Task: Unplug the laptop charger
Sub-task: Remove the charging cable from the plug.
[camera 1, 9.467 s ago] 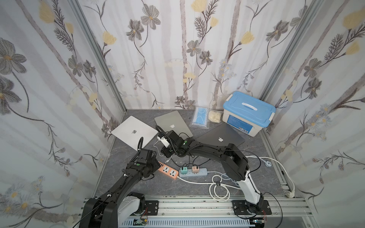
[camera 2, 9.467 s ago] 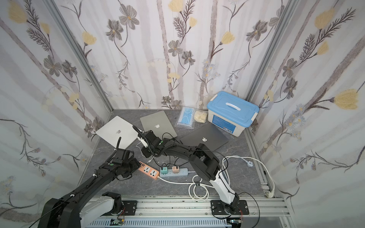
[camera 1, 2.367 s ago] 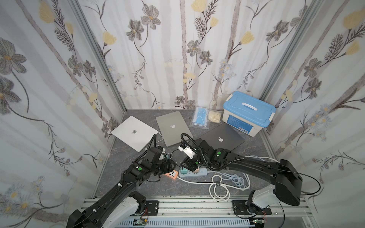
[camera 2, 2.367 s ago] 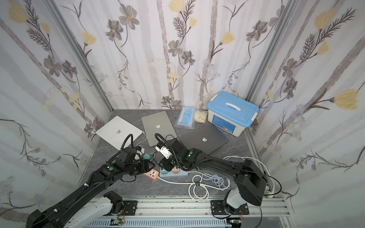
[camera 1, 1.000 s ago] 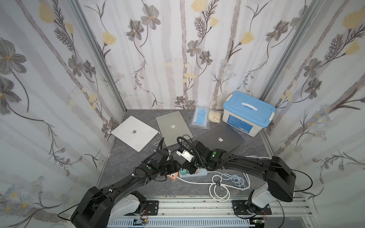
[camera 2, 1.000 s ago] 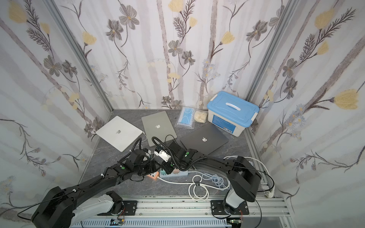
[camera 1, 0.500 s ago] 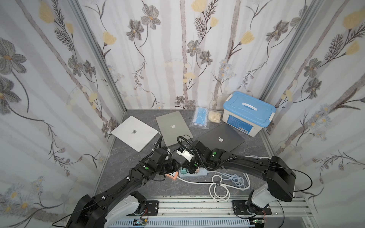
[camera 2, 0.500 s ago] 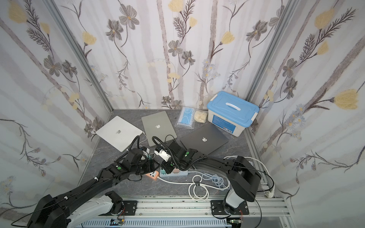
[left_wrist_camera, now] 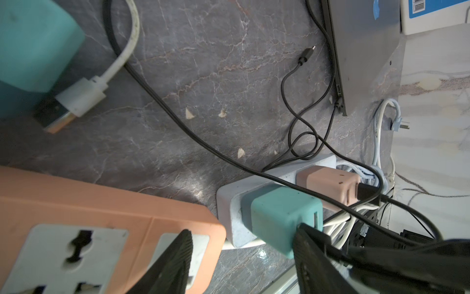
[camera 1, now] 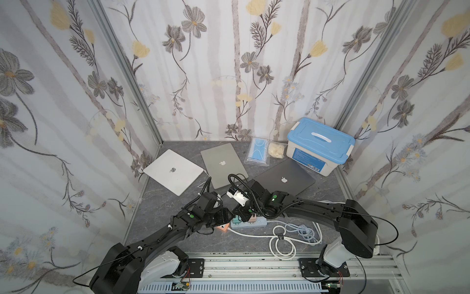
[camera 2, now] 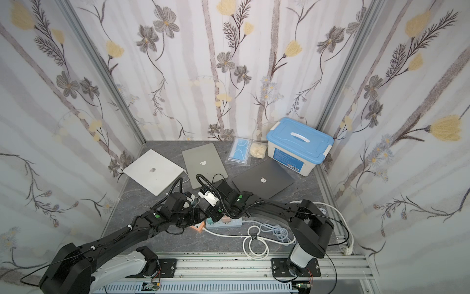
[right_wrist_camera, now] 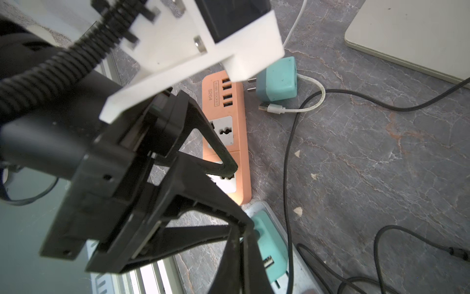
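Orange strip (right_wrist_camera: 223, 122): centre frame, my left finger on it, likely pinning it down.
Left gripper (left_wrist_camera: 241, 230): lower edge, half open, gripping nothing.
Right gripper (right_wrist_camera: 243, 244): lower centre, closed, apparently empty.
Laptop charger (right_wrist_camera: 277, 79): upper centre, prongs bare, lying loose, I judge it out.

An orange power strip (right_wrist_camera: 239, 122), a teal charger (right_wrist_camera: 278, 81), a grey veined tabletop (right_wrist_camera: 356, 152) and a blue box lid (camera 1: 320, 137) are being displayed.

A robot test booth dressed like a home room is shown. Flowered wallpaper panels (camera 1: 229, 63) are held in bare metal corner posts (camera 1: 128, 73). Two black robot arms (camera 1: 162, 234) are bolted to a metal rail (camera 1: 254, 264) beside a grey stone-look surface (camera 1: 165, 203), where closed laptops (camera 1: 173, 170) and a blue-lidded box (camera 1: 320, 137) are laid.
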### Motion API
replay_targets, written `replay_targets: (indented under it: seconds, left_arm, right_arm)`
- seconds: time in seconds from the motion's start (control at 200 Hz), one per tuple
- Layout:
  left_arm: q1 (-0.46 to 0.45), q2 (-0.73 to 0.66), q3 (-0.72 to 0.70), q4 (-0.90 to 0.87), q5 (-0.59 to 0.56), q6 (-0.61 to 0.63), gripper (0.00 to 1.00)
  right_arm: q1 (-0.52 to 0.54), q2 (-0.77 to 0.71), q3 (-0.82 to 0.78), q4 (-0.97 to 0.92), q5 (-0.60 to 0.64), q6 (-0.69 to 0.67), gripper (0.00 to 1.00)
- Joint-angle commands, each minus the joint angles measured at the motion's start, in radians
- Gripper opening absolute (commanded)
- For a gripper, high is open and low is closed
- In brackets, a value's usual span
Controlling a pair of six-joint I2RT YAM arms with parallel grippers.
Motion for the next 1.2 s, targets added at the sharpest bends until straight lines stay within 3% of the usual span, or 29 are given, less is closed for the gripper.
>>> replay_targets:
  seconds: [0.0, 0.799, 1.194]
  left_arm:
    - [-0.001, 0.017, -0.007, -0.015, -0.006, 0.001, 0.66]
    - [-0.001, 0.044, -0.015, -0.122, -0.084, 0.011, 0.65]
    - [-0.001, 0.02, 0.01, -0.107, -0.077, 0.011, 0.67]
  right_arm:
    - [0.002, 0.007, 0.002, 0.044, -0.004, 0.002, 0.0]
    - [-0.031, -0.077, 0.013, 0.084, -0.091, 0.055, 0.0]
    - [-0.095, 0.01, 0.211, -0.035, -0.023, 0.033, 0.0]
